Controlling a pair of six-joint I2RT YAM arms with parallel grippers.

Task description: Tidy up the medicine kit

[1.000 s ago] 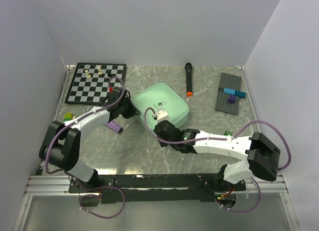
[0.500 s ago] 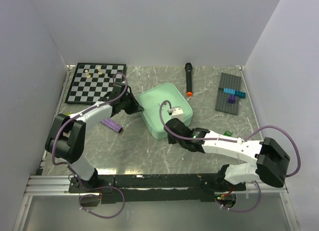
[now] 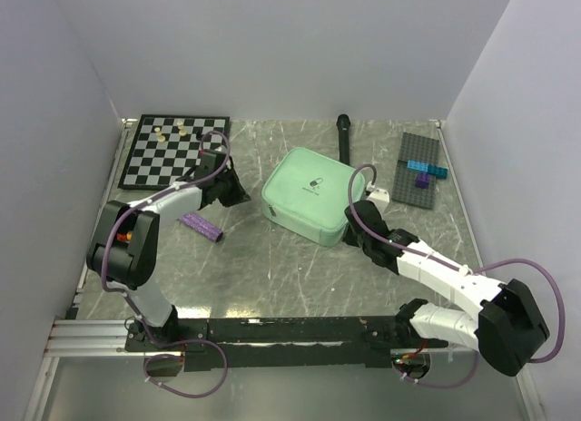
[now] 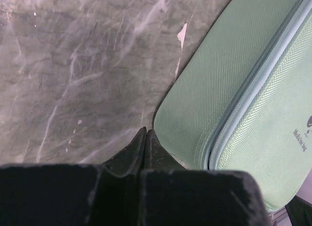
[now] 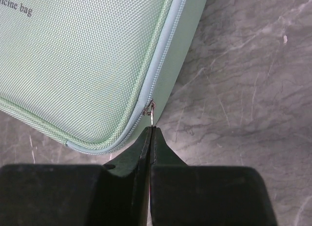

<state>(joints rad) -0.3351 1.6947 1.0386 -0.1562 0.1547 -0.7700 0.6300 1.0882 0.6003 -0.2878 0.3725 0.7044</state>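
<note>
The medicine kit [image 3: 313, 196] is a mint-green zip case with a pill logo, lying shut in the middle of the table. My right gripper [image 3: 352, 234] is at its front right corner. In the right wrist view this gripper [image 5: 152, 129] is shut on the metal zipper pull [image 5: 152, 114] at the kit's [image 5: 87, 60] rounded corner. My left gripper [image 3: 245, 198] is just left of the kit. In the left wrist view it [image 4: 145, 131] is shut and empty, its tips beside the kit's [image 4: 234, 89] left corner.
A chessboard [image 3: 175, 151] with a few pieces lies at the back left. A black microphone [image 3: 344, 138] lies behind the kit. A grey baseplate [image 3: 418, 190] with blue and purple bricks is at the back right. A glittery purple tube [image 3: 201, 226] lies under my left arm.
My right gripper has swept from the kit's front left round to its front right corner with the zipper pull. The kit has turned and shifted right. My left gripper stays by its left side.
</note>
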